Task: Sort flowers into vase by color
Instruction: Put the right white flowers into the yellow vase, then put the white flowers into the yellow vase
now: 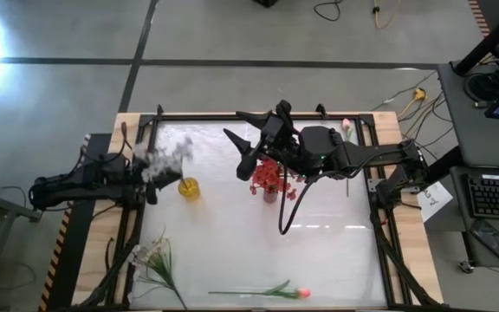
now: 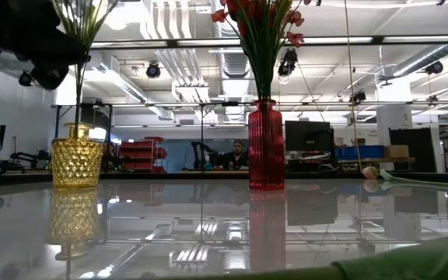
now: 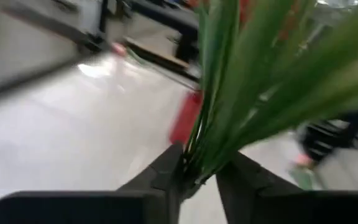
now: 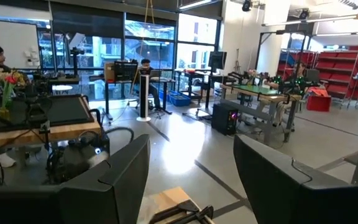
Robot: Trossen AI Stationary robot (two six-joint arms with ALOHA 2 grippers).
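A white spray is standing with its green stems in the yellow vase, the stems lying between the left hand's fingers. Red flowers are sitting upright in the red vase. Another pale spray and a pink bud are lying flat near the desk's front edge, and a pink bud is lying at the far right.

Grey concrete floor crossed by dark lines; red shelving at three o'clock; tall windows at twelve; ceiling lights overhead.
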